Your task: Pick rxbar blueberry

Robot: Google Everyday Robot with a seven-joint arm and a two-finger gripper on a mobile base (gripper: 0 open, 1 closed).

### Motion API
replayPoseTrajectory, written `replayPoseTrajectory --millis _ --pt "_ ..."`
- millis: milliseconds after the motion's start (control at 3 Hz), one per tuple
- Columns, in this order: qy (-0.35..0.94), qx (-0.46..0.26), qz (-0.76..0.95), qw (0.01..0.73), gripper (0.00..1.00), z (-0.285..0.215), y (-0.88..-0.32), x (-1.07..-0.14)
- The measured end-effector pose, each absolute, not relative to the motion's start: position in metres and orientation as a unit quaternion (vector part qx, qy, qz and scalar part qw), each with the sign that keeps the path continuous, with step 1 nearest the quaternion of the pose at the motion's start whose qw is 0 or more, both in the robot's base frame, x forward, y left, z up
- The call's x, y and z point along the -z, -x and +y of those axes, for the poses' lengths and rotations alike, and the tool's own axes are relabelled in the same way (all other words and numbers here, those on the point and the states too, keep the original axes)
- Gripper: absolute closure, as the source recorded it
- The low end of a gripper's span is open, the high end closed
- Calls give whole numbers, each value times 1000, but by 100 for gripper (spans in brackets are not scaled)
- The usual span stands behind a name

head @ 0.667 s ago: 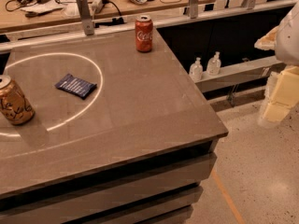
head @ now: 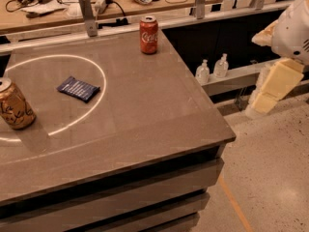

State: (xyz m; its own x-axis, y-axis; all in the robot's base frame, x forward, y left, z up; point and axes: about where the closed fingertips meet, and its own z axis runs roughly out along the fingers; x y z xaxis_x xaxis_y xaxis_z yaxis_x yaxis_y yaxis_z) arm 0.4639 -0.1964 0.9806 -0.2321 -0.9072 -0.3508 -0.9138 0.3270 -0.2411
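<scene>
The rxbar blueberry [head: 78, 89] is a flat dark navy-blue wrapper with white print. It lies on the brown table [head: 145, 110], left of centre, inside a ring of light. My gripper [head: 268, 93], cream-coloured under a white arm [head: 294, 28], hangs off the table's right side above the floor. It is far from the bar and holds nothing that I can see.
A red cola can [head: 148, 35] stands at the table's back edge. A gold-brown can [head: 15, 110] stands at the left edge. Two small clear bottles [head: 212, 67] sit on a low shelf to the right. A cluttered workbench [head: 96, 4] runs behind the table.
The gripper has moved a little to the left, toward the table. The bar and both cans have not moved.
</scene>
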Motion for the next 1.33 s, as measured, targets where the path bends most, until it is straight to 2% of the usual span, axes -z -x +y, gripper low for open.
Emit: replayPoseTrajectory --millis 333,667,1333 --pt "555 -79 775 294 0 -166 -497 -974" --pt "532 -173 737 379 0 -99 -530 -977" --pt "519 -220 705 431 0 -37 -561 -964"
